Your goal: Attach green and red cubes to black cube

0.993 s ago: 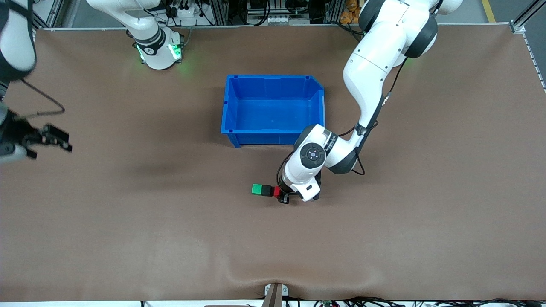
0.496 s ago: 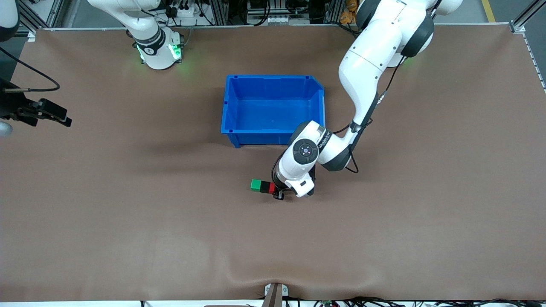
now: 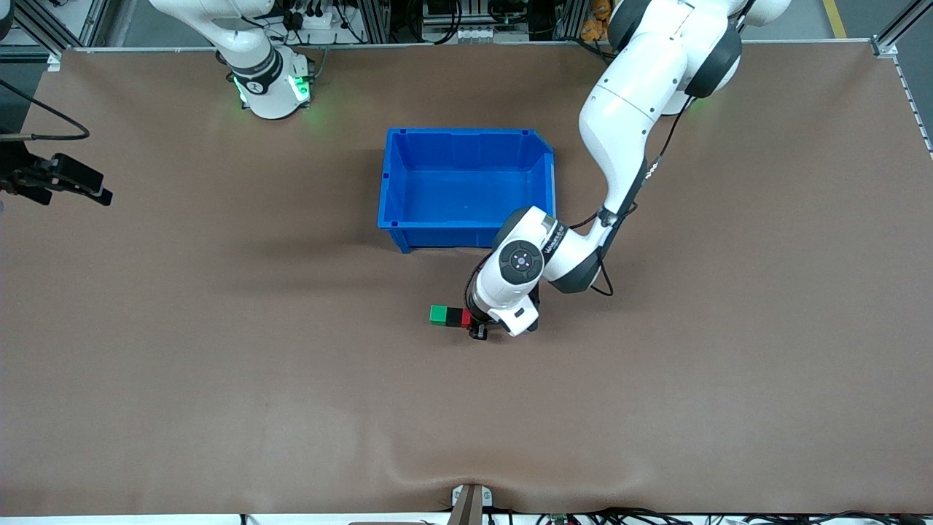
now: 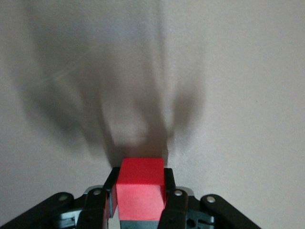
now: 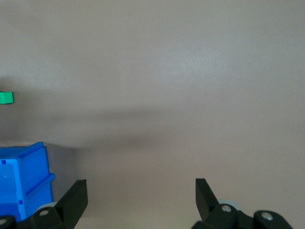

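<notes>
Black cube (image 3: 455,316) low on the brown surface (image 3: 219,364), nearer the front camera than the blue bin (image 3: 466,187), sandwiched in a short row: green cube (image 3: 438,314) touching it on the side toward the right arm's end, red cube (image 3: 467,318) touching it on the side toward the left arm's end. In the left wrist view, red cube (image 4: 141,188) pinched between the two black fingers (image 4: 175,202), a dark block just visible under it. Left pincer (image 3: 477,327) down at the row, pressed on the red cube, mostly hidden below the white wrist. Right pincer (image 3: 69,182) up over the surface's edge at the right arm's end, spread wide and waiting; in its wrist view both fingers (image 5: 74,198) well apart, with the bin's corner (image 5: 26,179) and the green cube (image 5: 6,97) in sight. Surface a plain brown mat, slightly rippled along the edge nearest the camera. Above the surface's top edge, aluminium framing, cables and grey floor; green lamp glowing on the right arm's base (image 3: 271,89).
</notes>
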Controlling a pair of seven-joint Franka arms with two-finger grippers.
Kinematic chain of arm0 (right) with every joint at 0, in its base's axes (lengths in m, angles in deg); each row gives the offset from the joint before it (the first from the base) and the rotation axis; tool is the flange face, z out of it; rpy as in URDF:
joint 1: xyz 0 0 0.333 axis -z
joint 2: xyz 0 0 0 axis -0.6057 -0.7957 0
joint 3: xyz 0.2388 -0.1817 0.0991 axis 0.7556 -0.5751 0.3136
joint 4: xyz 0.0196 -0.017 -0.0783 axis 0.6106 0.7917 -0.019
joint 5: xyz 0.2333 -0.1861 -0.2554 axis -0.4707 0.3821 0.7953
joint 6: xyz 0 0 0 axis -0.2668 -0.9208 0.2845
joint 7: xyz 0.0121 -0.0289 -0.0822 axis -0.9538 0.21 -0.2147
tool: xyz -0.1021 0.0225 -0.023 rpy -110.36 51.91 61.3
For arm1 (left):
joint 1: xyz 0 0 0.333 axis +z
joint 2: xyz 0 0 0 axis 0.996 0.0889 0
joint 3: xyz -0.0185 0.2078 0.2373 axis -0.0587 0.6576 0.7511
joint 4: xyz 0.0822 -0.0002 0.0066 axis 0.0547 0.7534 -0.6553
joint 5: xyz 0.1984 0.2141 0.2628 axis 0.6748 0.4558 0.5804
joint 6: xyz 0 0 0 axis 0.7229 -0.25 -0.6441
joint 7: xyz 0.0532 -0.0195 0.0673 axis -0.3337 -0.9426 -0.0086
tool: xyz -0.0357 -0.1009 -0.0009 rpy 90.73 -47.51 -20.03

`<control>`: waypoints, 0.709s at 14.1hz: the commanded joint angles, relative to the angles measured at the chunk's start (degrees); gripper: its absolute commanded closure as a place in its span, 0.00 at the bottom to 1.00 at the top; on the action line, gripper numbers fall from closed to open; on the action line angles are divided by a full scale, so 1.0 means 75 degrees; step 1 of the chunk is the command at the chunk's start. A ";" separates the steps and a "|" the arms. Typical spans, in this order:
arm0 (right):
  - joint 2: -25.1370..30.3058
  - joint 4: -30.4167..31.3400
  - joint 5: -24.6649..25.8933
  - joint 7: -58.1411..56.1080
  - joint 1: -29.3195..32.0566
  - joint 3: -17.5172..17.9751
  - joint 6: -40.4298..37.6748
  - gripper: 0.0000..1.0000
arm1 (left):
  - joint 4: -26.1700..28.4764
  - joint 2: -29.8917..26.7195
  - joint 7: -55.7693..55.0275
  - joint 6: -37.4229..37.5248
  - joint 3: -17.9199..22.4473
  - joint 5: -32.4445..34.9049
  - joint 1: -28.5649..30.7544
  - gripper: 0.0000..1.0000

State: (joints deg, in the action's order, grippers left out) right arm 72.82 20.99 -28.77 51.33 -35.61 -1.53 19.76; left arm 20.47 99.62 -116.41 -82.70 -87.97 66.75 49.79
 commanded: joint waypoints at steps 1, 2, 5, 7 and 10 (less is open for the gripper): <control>-0.0017 -0.0202 -0.0042 0.0127 0.0082 0.0100 -0.0150 0.00 | 0.0012 -0.0039 -0.0203 0.0341 0.0167 -0.0152 -0.0042 1.00; -0.0052 -0.0261 -0.0147 0.0115 0.0094 0.0088 -0.0173 0.00 | -0.0011 -0.0027 -0.0401 0.0295 0.0202 -0.0152 -0.0042 1.00; -0.0064 -0.0414 -0.0148 0.0162 0.0070 0.0088 -0.0185 0.00 | 0.0000 -0.0027 -0.0485 0.0271 0.0307 -0.0152 -0.0042 1.00; -0.0064 -0.0425 -0.0159 0.0173 0.0140 0.0053 -0.0185 0.00 | 0.0000 -0.0039 -0.0473 0.0271 0.0319 -0.0152 -0.0042 0.97; -0.0064 -0.0437 -0.0171 0.0185 0.0117 0.0053 -0.0185 0.00 | 0.0012 -0.0132 -0.0403 0.0271 0.0366 -0.0093 -0.0030 0.08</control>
State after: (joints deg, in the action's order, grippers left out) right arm 72.76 18.96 -29.28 51.76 -35.56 -1.71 19.46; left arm 20.21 99.59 -119.22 -81.65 -86.34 66.31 49.85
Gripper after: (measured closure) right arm 0.000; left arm 0.555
